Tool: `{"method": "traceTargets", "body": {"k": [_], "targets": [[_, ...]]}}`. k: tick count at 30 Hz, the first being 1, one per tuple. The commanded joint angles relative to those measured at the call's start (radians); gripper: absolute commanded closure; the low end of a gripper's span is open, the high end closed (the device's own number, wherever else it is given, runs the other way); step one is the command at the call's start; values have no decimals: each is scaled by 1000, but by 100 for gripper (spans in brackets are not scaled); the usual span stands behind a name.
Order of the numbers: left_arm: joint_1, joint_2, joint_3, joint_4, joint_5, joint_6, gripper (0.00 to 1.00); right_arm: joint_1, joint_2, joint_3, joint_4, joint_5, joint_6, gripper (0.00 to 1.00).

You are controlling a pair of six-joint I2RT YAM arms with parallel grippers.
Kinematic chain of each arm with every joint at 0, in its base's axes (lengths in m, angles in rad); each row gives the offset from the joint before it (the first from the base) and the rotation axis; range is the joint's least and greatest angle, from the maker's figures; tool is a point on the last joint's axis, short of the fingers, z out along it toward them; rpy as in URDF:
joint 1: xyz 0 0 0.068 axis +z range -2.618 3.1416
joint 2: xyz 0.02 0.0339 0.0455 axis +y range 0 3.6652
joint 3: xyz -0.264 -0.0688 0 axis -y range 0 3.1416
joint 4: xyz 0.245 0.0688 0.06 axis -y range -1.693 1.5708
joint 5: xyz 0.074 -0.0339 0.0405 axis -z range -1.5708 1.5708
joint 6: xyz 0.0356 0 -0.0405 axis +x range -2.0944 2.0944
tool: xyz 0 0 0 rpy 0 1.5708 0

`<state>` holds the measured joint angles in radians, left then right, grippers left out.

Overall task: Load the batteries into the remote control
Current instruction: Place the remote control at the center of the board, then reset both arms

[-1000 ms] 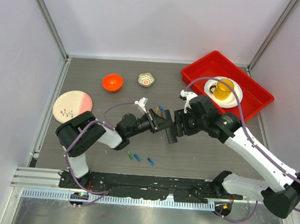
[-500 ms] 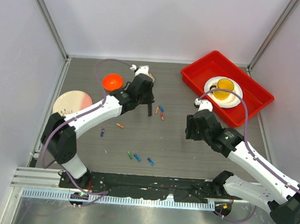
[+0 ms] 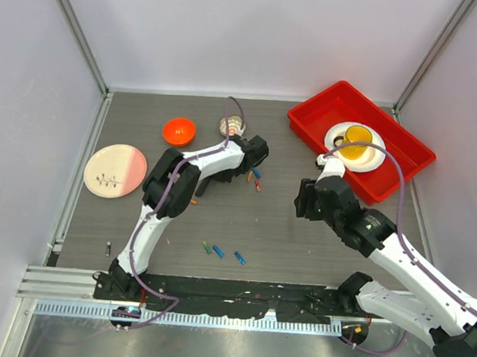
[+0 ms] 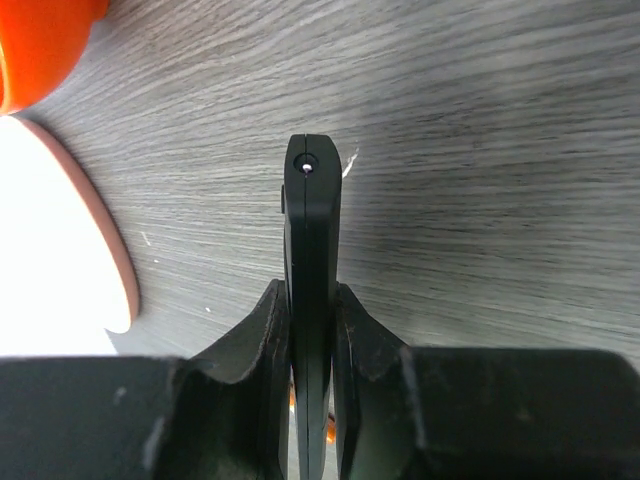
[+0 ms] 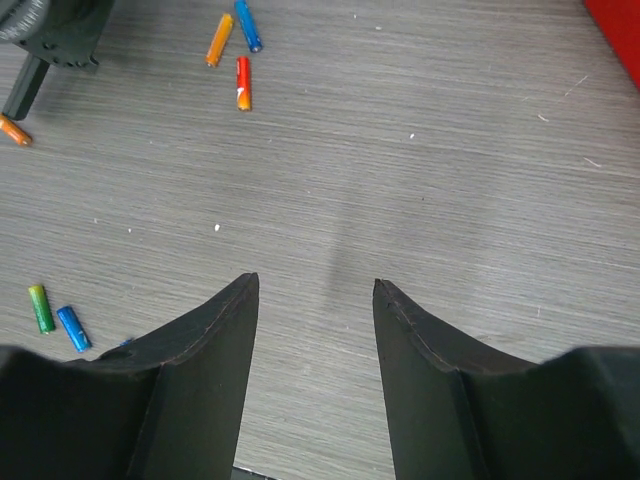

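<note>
My left gripper (image 4: 310,295) is shut on the black remote control (image 4: 310,230), held edge-on and low over the table; from above, the gripper (image 3: 209,179) and the remote (image 3: 198,189) sit under the bent arm. An orange battery (image 3: 191,200) lies just beside the remote's tip. Three batteries, orange (image 5: 218,40), blue (image 5: 247,25) and red (image 5: 243,82), lie in a cluster (image 3: 255,178). Green (image 5: 40,308) and blue (image 5: 72,328) ones lie nearer the front. My right gripper (image 5: 315,283) hangs open over bare table (image 3: 303,203).
An orange bowl (image 3: 178,131) and a small patterned bowl (image 3: 233,127) stand at the back. A pink plate (image 3: 115,170) lies at the left. The red tray (image 3: 309,118) at the back right holds a white plate with a yellow cup (image 3: 357,142). White walls enclose the table.
The two grippers were together at mid-table around the remote. The right one has let go and drawn back to the right. The left arm has swung the remote back and then leftward.
</note>
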<state>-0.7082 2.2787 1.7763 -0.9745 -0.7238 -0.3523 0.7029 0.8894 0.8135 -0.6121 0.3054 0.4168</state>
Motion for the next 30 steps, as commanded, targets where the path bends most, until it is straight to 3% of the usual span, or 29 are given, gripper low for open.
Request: {"method": "traceTargets", "body": {"k": [1, 8, 15, 16, 17, 18, 20, 22, 26, 28, 30], "targets": [[-7, 10, 75, -82, -51, 36, 94, 0, -67, -7, 46, 12, -9, 45], [-57, 50, 115, -46, 20, 33, 58, 0, -84, -7, 35, 14, -13, 43], [-85, 61, 156, -41, 27, 29, 43, -2, -107, 6, 5, 49, -9, 43], [-86, 24, 153, -41, 20, 23, 29, 0, -115, 3, 3, 67, -6, 43], [-89, -2, 149, -36, 18, 18, 25, 0, -130, 0, 5, 78, -6, 43], [-94, -34, 137, -27, 18, 13, 13, 0, -157, -4, 12, 83, 0, 43], [-99, -170, 68, 35, 46, -5, 1, 0, -190, -20, 23, 95, 4, 43], [-105, -293, -65, 110, 108, -22, 0, 0, -233, -40, 51, 97, 13, 42], [-112, -701, -412, 510, 314, -83, 0, 0, -251, -83, 98, 69, 34, 42], [-112, -798, -606, 632, 316, -192, 0, 0, -236, -92, 109, 40, 54, 41], [-109, -867, -685, 697, 310, -317, 0, 0, -227, -108, 121, -7, 69, 41]]}}
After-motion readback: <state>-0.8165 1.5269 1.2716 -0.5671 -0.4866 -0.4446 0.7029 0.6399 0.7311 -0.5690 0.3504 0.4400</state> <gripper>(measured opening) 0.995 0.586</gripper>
